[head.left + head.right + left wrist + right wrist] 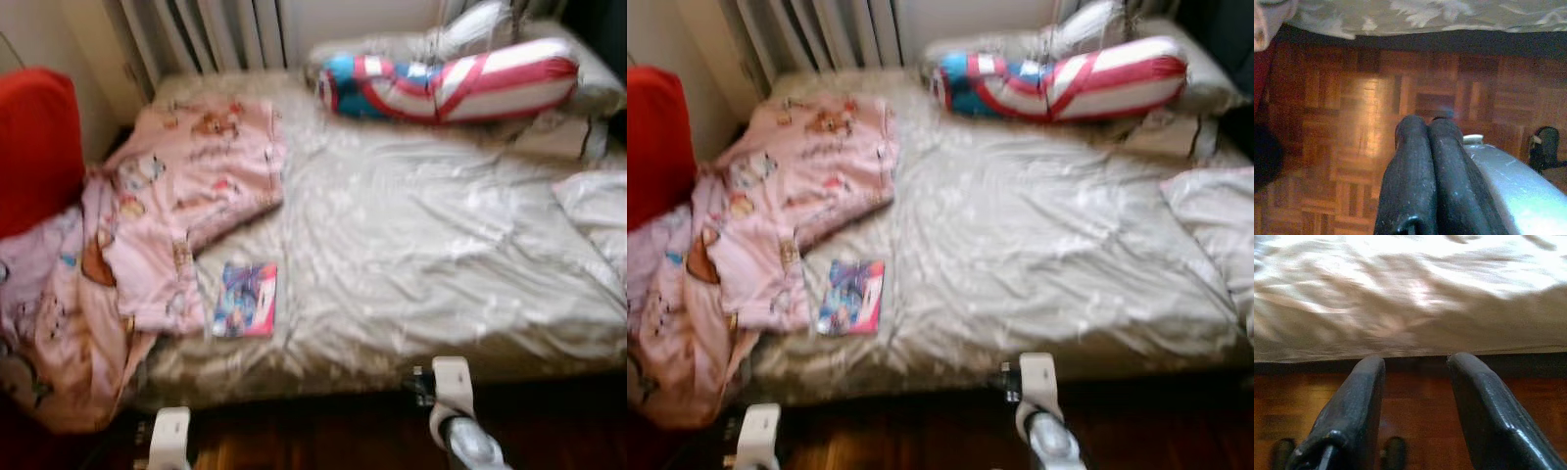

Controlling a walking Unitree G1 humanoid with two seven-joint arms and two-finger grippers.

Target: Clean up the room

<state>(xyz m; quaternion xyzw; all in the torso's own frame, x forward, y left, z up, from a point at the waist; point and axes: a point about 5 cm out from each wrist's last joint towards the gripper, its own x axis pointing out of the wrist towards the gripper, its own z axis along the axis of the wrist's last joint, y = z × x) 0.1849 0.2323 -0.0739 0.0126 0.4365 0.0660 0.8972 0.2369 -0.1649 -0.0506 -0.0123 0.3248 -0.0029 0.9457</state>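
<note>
- Head views: nearest the camera, two silver forearms are sitting low at the foot of the frame, over the dark parquet floor (323, 436), both short of the bed (411, 245) edge. The right arm (456, 411) is reaching slightly further forward than the left arm (168, 436); neither is touching the bedding.
- Head views, the clutter: a small picture book (245, 300) is lying flat on the pale sheet near the bed's front edge, just beside a crumpled pink blanket (167, 225) that is spilling off the bed's left side. A red, white and blue bolster pillow (451, 86) is resting at the far end by the curtain (211, 34); something red (34, 142) is standing at the far left.
- Handling, as a judgement: the book looks thin, light and fairly stiff, likely glossy and slippery; lying flat on soft bedding, it is probably best pinched at the edge nearest the robot. The blanket is soft and floppy; a bunched fold would give the surest hold.
- Left wrist view: the left gripper (1427, 129) is pointing down at the parquet with its fingers pressed together, holding nothing; the sheet's hem is hanging beyond.
- Right wrist view: the right gripper (1415, 364) is aiming at the bed's edge, fingers spread wide and empty, with the sheet just ahead.
</note>
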